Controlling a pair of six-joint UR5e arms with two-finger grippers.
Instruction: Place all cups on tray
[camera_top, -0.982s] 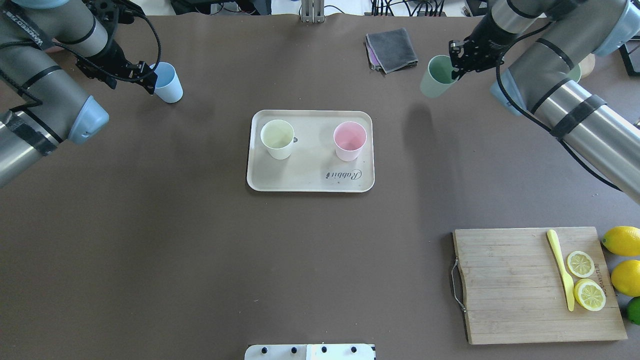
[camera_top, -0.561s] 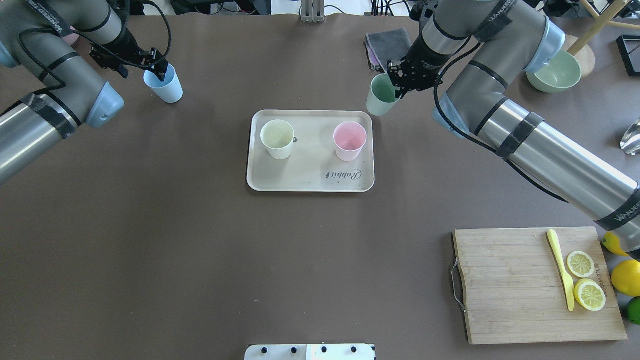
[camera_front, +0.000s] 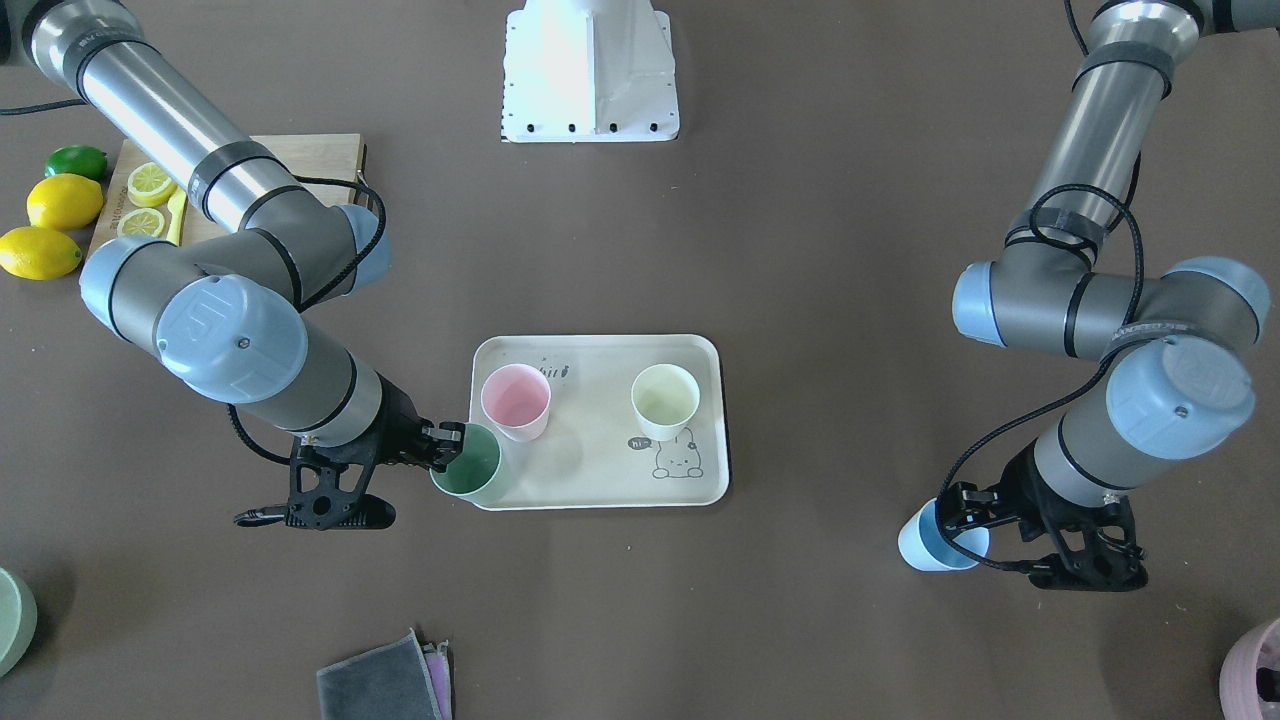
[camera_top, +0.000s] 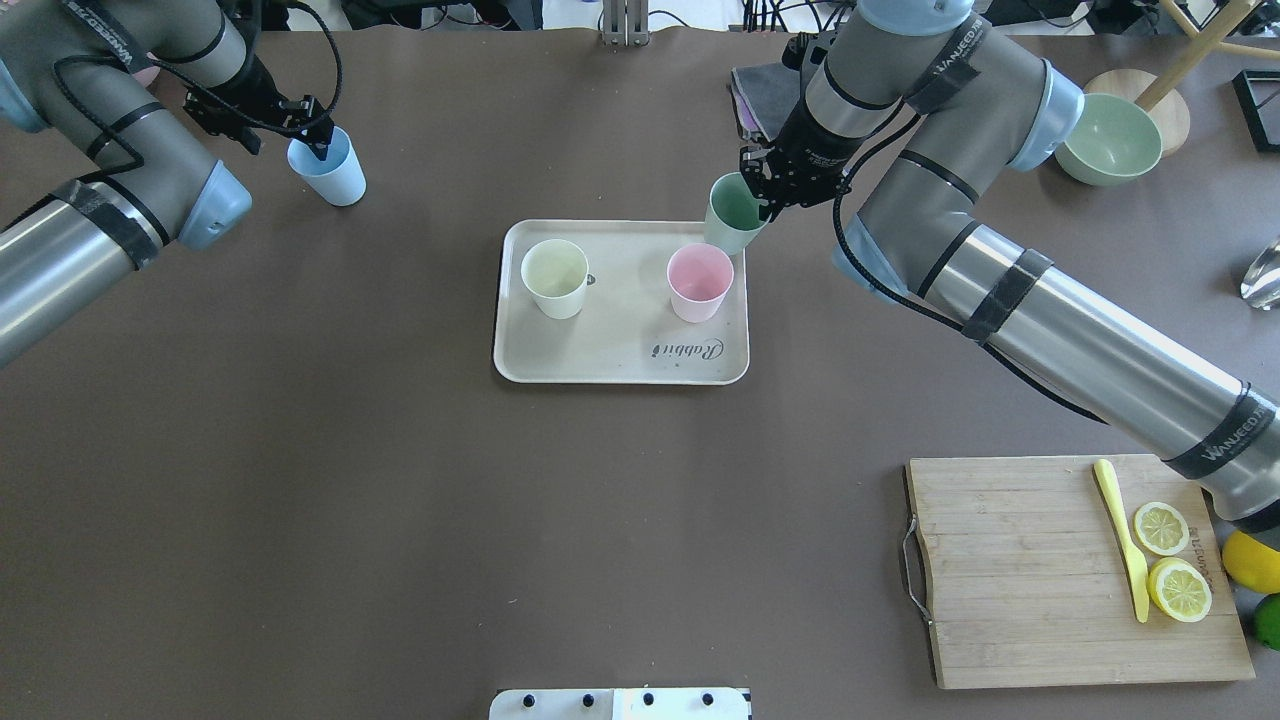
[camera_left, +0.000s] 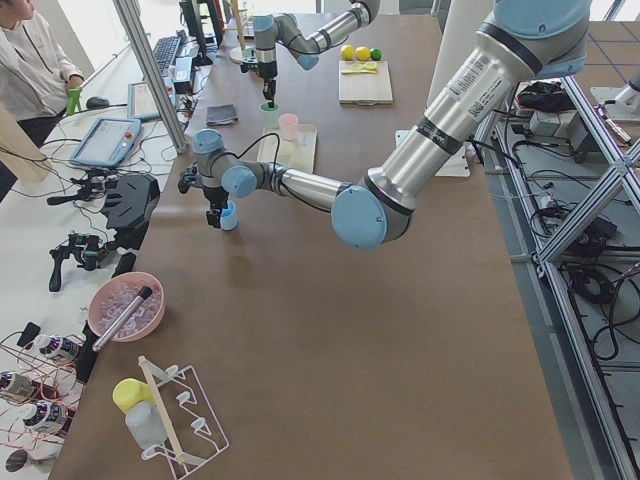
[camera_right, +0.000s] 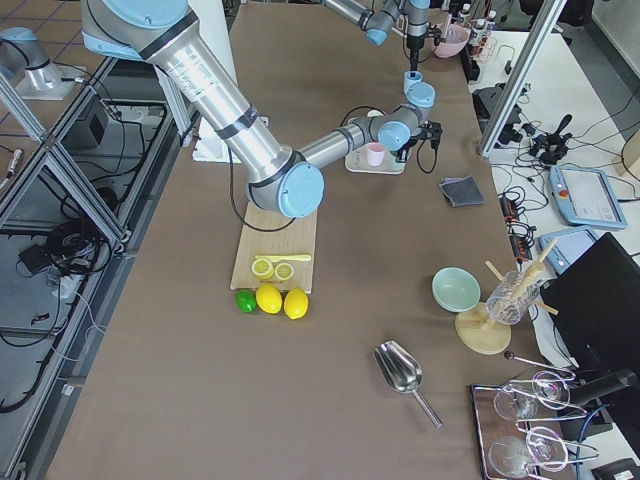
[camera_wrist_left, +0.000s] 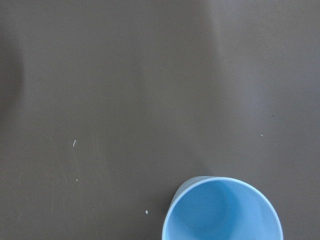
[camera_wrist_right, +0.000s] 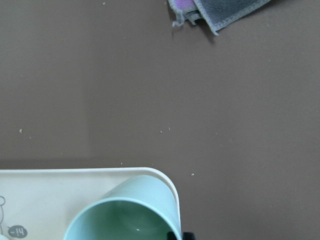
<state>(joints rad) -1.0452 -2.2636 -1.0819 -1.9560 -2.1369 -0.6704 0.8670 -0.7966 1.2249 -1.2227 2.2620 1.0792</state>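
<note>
The cream tray (camera_top: 620, 340) lies mid-table with the cream-white cup (camera_top: 554, 278) and the pink cup (camera_top: 700, 282) upright on it. My right gripper (camera_top: 762, 200) is shut on the rim of the sage green cup (camera_top: 733, 226) and holds it tilted over the tray's far right corner. The right wrist view shows the green cup (camera_wrist_right: 125, 215) above that tray corner (camera_wrist_right: 50, 192). My left gripper (camera_top: 316, 143) is open at the rim of the light blue cup (camera_top: 332, 172), not yet gripping it. The blue cup stands on the table at the far left, but at the right in the front view (camera_front: 935, 545).
A wooden cutting board (camera_top: 1070, 570) with lemon slices and a yellow knife lies at the near right, whole lemons beside it. A green bowl (camera_top: 1105, 150) stands far right. A grey cloth (camera_front: 385, 685) lies behind the tray. A mauve bowl (camera_front: 1255, 680) is beyond the blue cup.
My right gripper has carried the green cup leftward from the far right to the tray's corner. My left gripper moved onto the blue cup's rim, then stayed there; the blue cup has not moved.
</note>
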